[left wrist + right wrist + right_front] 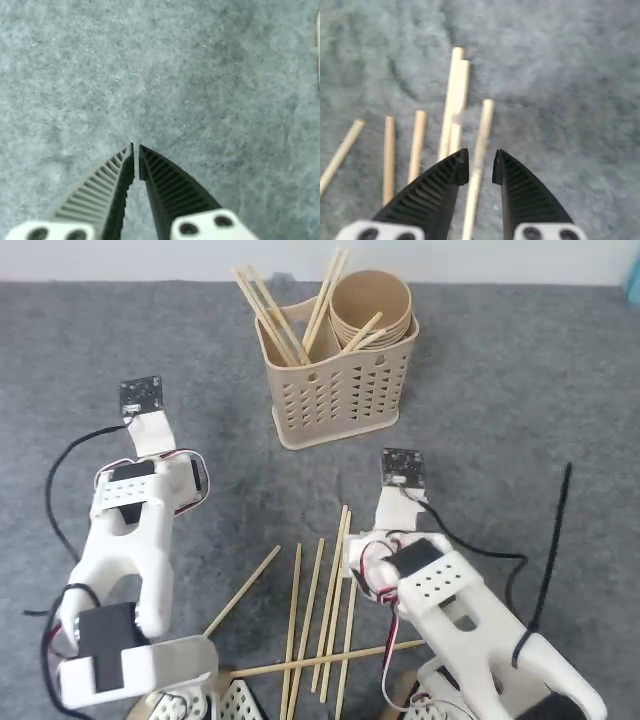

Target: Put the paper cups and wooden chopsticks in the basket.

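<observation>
Chopsticks (454,100) loose on grey worktop (520,390) — right hand (480,167) slightly apart above one; left hand (136,150) closed, empty; paper cups (371,302) in basket (340,395).

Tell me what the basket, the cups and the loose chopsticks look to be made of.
The basket is likely moulded plastic: beige, matte, with regular rows of holes. The cups are probably paper: brown, dull, with a thin rim. The chopsticks look like bare wood, pale and unvarnished, though bamboo can't be ruled out.

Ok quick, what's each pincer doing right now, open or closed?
Left pincer: closed, empty.
Right pincer: open, straddling a chopstick.
</observation>
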You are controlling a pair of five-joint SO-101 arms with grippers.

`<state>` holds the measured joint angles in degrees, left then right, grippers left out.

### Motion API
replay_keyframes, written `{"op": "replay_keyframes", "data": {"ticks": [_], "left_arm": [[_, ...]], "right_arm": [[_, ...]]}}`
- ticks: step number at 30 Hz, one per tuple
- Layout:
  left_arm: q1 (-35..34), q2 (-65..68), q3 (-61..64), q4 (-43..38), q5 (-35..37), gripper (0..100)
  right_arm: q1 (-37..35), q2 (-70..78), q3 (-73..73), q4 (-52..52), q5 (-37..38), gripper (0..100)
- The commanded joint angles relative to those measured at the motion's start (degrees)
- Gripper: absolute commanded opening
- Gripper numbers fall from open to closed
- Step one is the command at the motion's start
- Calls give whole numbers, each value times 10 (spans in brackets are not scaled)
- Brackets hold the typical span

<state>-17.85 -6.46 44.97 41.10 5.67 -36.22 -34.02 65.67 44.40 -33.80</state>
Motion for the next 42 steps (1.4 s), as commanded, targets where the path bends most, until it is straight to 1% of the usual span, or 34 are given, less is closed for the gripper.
{"op": "replay_keyframes", "data": {"ticks": [1, 7, 9, 16, 22, 24, 25, 26, 33, 35, 40, 41, 42], "left_arm": [[6, -3, -13, 4, -6, 13], [6, -3, -13, 4, -8, 13], [6, -3, -13, 4, -8, 13], [6, -3, -13, 4, -8, 13], [6, -3, -13, 4, -8, 13], [6, -3, -13, 4, -8, 13], [6, -3, -13, 4, -8, 13], [6, -4, -12, 4, -8, 13], [6, -4, -10, 4, -9, 13], [6, -5, -10, 7, -9, 13], [6, -7, -15, 49, -11, 13], [6, -7, -15, 65, -18, 13], [9, -8, -18, 87, -45, 13]], "right_arm": [[-11, -23, -5, -25, -10, 91], [-9, 19, -12, -63, -10, 91], [-7, 55, -22, -76, -10, 91], [43, 208, -108, -75, -10, 91], [39, 298, -164, -71, -8, 76], [42, 294, -171, -53, -8, 13], [43, 289, -171, -48, -9, 1], [44, 284, -171, -41, -9, 16], [45, 225, -159, 18, -7, 8], [52, 205, -140, 1, -7, 8], [96, 160, -91, -58, -10, 8], [99, 154, -84, -67, -10, 8], [101, 151, -79, -75, -11, 8]]}}
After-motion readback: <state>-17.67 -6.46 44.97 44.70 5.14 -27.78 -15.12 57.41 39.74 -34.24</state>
